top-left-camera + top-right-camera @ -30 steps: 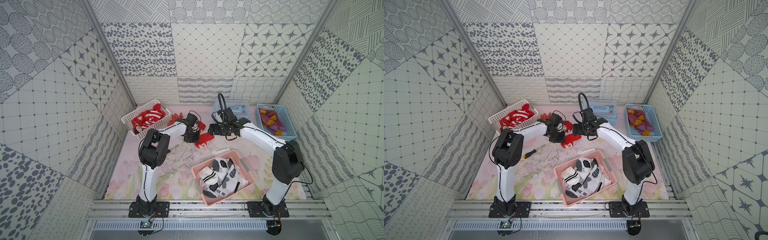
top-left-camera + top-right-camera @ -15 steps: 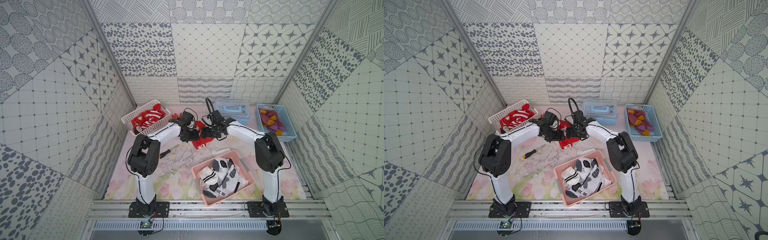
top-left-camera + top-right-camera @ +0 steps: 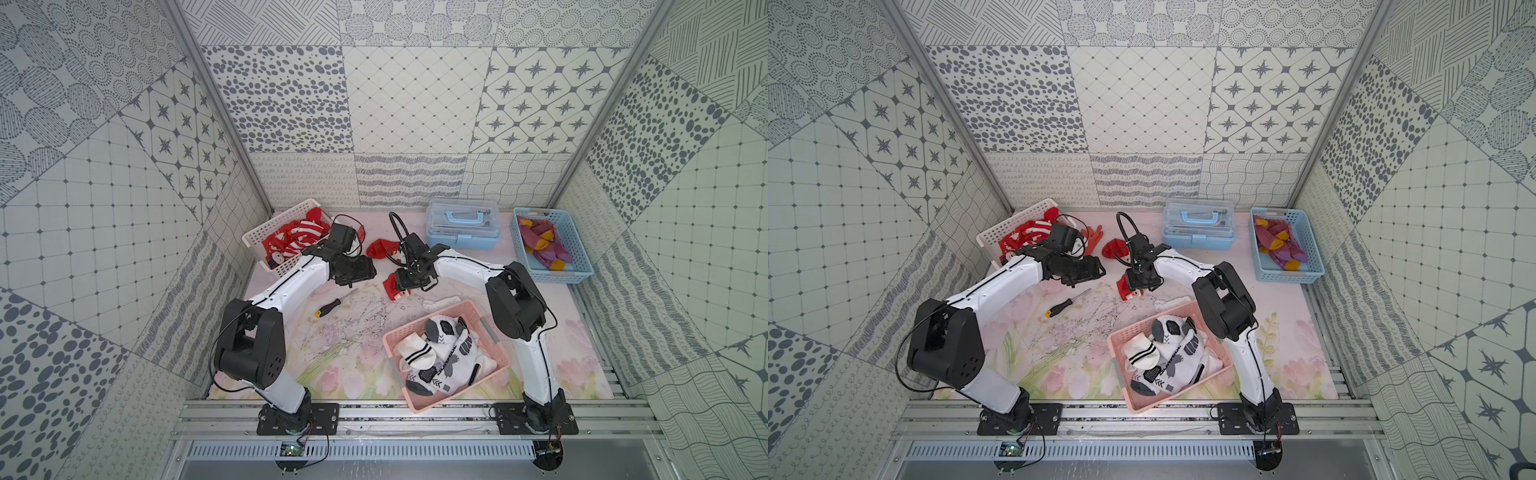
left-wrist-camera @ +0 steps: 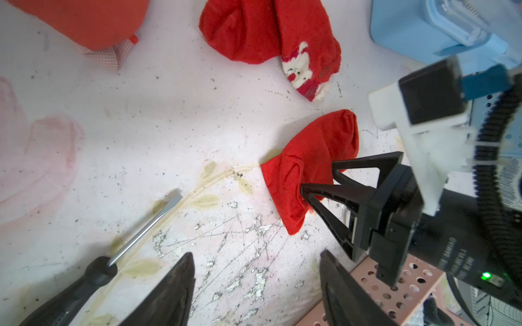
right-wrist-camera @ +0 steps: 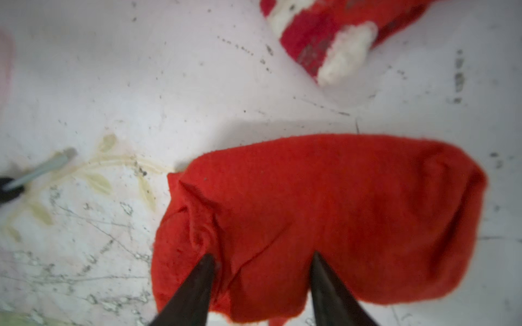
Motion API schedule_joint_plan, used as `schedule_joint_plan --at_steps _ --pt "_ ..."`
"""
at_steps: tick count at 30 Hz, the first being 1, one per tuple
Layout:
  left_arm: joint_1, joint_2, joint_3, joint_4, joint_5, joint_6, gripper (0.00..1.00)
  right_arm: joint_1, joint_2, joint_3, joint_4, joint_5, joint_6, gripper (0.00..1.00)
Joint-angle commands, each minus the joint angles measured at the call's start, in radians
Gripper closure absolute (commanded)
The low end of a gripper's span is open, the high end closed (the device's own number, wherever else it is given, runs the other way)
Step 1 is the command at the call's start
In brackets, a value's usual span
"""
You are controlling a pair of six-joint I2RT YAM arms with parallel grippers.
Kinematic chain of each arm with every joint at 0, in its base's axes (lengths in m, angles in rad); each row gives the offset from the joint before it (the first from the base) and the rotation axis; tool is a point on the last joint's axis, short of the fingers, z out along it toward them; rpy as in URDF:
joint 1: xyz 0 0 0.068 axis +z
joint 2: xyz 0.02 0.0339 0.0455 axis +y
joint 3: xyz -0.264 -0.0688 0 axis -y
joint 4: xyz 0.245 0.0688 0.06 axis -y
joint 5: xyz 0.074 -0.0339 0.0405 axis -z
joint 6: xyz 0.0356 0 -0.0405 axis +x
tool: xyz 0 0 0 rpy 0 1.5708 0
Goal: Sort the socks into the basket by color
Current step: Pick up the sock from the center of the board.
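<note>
A red sock (image 5: 339, 211) with a white-patterned part lies on the mat mid-table, seen in both top views (image 3: 392, 289) (image 3: 1127, 293). My right gripper (image 5: 261, 255) presses down on it, jaws partly apart with fabric spanning the gap, not pinched. My left gripper (image 4: 255, 256) hovers open over bare mat just left of that sock (image 4: 310, 158). A second red sock with a Santa face (image 4: 271, 31) lies behind. Red socks (image 3: 295, 237) fill the white basket (image 3: 266, 232), white socks (image 3: 444, 357) the pink basket (image 3: 457, 399), purple socks (image 3: 544, 245) the blue basket (image 3: 577, 249).
A screwdriver (image 3: 332, 305) lies on the mat to the right of the left arm. An orange-red glove (image 3: 1094, 235) sits by the white basket. A blue toolbox (image 3: 463, 226) stands at the back. A white sock (image 3: 442, 302) lies just behind the pink basket.
The left gripper opened and drew back to the left. The right gripper swung left, came down onto the red sock mid-table, and its jaws narrowed.
</note>
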Motion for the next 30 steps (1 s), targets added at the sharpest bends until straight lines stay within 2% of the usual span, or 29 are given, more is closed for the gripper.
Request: schedule_joint_plan --at_steps 1,5,7,13,21,30 --pt "0.025 -0.055 -0.016 0.015 -0.005 -0.019 0.3 0.002 0.046 0.021 -0.029 -0.007 -0.006 0.7" --pt "0.032 -0.087 -0.024 0.015 -0.002 -0.01 0.28 0.002 0.021 0.024 -0.038 -0.037 -0.004 0.94" --pt "0.037 -0.104 -0.031 0.019 0.001 -0.005 0.28 0.002 0.011 0.042 -0.051 -0.055 -0.008 1.0" --pt "0.065 -0.155 -0.049 0.032 0.039 0.011 0.26 0.002 -0.043 0.139 -0.101 -0.188 -0.002 1.0" --pt "0.115 -0.238 -0.097 0.132 0.162 -0.002 0.23 0.002 -0.088 0.302 -0.129 -0.359 0.03 1.0" --pt "0.181 -0.276 -0.13 0.28 0.295 -0.125 0.16 0.011 -0.072 0.407 -0.028 -0.561 0.125 1.0"
